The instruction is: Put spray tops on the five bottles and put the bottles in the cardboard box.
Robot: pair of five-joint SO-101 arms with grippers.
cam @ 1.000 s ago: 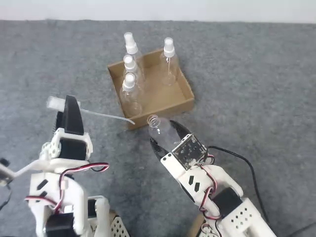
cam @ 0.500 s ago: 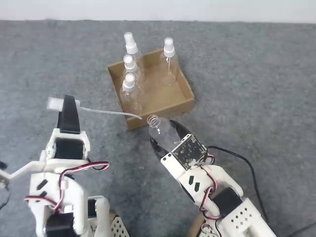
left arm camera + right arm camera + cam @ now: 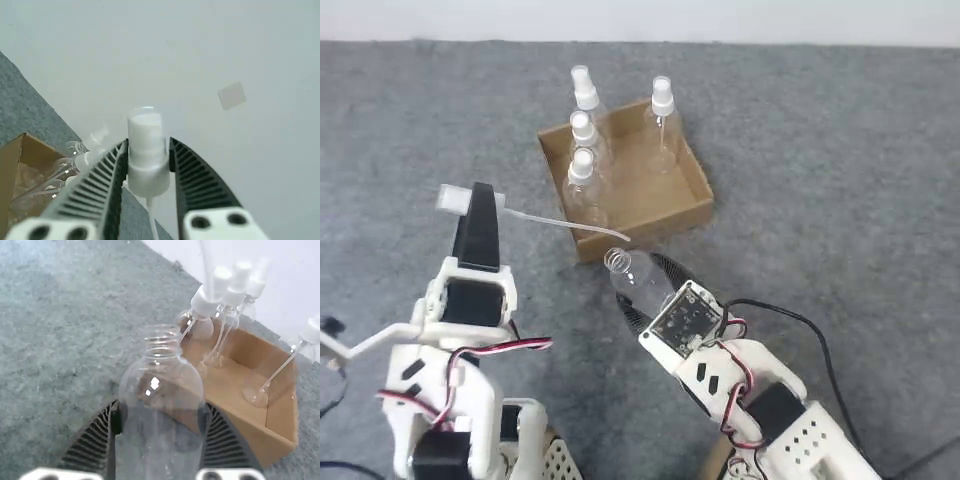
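Two robot arms sit side by side on a grey, carpet-like tabletop [image 3: 840,160], with a cardboard box [image 3: 650,228] just beyond them.

Your left claw [image 3: 148,144] is closed on a white spray top [image 3: 453,198], one finger pressed against each side of its collar. The head of the top sticks out past the fingertips. Its thin clear dip tube [image 3: 565,226] runs away from the claw towards the near corner of the box.

Your right claw [image 3: 637,280] grips a clear bottle [image 3: 161,385] around its body, one black finger on each side. This bottle has no top. It is tilted, and its open threaded neck [image 3: 617,261] points towards the near wall of the box. The free end of the dip tube is close to that neck but not inside it.

Four more clear bottles stand upright at the box, each with a white spray top on. Three line up along one side: the nearest [image 3: 582,165], the middle one [image 3: 582,128] and the farthest [image 3: 585,88]. The fourth [image 3: 662,100] stands at the far corner on the other side. From the high view you cannot tell whether the farthest bottle in the line stands inside the back wall or just behind it
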